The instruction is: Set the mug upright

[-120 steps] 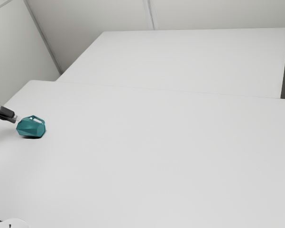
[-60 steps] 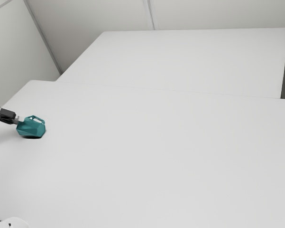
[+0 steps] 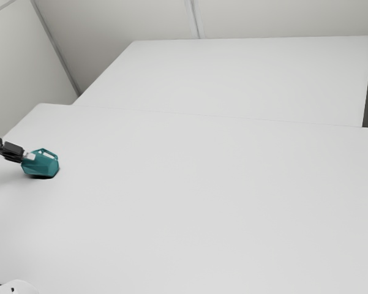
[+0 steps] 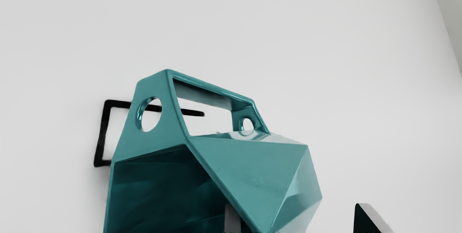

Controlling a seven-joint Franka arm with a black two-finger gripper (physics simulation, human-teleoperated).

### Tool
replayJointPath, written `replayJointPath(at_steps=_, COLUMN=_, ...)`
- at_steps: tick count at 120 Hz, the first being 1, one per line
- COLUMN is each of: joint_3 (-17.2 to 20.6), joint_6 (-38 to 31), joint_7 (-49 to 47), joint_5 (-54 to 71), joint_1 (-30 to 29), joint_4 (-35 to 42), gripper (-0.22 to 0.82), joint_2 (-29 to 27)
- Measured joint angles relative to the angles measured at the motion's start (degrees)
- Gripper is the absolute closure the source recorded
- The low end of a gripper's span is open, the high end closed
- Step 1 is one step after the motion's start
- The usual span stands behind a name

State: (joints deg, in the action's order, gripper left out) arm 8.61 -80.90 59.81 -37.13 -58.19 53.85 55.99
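The jaws [image 4: 297, 215] stand apart, released, with the near side wall [image 4: 249, 175] of the faceted teal mug [image 3: 43, 166] between them. One finger [image 4: 232, 220] is at the open mouth [image 4: 158, 193], seen against the dark interior; the other finger [image 4: 371, 216] stands outside the wall, with a visible gap to it. Whether the first finger touches the mug cannot be told.

The mug lies on its side on the smooth white desk [image 3: 202, 202], at the exterior view's left. Its mouth faces the hand, its angular loop handle [image 4: 175, 128] is uppermost, and its base points away from the hand.

The step in hand is judged to be a pinch on the wall at the rim [image 4: 213, 177]. Centre the wall between the fingers before closing, since the outer gap could let the mug be dragged sideways. Seat the fingers deep enough to clear the rim edge; the slanted facets may shed a shallow grip. Close squarely and slowly.

Once the grip is firm, raise the mug slightly, then rotate it mouth up, pivoting about the base edge. Allow clearance for the handle. Release only when the base sits flat.

Farther off, a second white tabletop [image 3: 232, 79] lies outside the working area.
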Motion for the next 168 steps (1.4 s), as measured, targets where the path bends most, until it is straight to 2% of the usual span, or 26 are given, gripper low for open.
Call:
replayJointPath(at_steps=51, joint_3=0.20, joint_6=1.30, joint_7=-0.54, joint_5=-0.77, joint_1=0.11, joint_4=-0.04, gripper=0.68, joint_2=-0.20)
replayJointPath(at_steps=76, joint_3=1.70, joint_6=1.45, joint_7=-0.65, joint_5=-0.83, joint_1=0.09, joint_4=-0.04, gripper=0.76, joint_2=-0.40)
replayJointPath(at_steps=107, joint_3=1.72, joint_6=0.67, joint_7=-0.70, joint_5=-0.63, joint_1=0.63, joint_4=0.99, gripper=0.78, joint_2=-3.07)
replayJointPath(at_steps=123, joint_3=4.50, joint_6=-2.99, joint_7=-0.77, joint_5=3.45, joint_1=1.62, joint_4=7.73, gripper=0.79, joint_2=-9.23)
replayJointPath(at_steps=141, joint_3=6.98, joint_6=-11.12, joint_7=-0.95, joint_5=8.52, joint_1=4.75, joint_4=23.61, gripper=0.79, joint_2=-23.00)
replayJointPath(at_steps=152, joint_3=8.25, joint_6=-15.67, joint_7=-1.73, joint_5=13.01, joint_1=6.78, joint_4=28.55, gripper=0.79, joint_2=-27.71)
replayJointPath(at_steps=168, joint_3=12.79, joint_6=-22.33, joint_7=-4.01, joint_5=19.60, joint_1=7.84, joint_4=38.69, gripper=0.79, joint_2=-36.16)
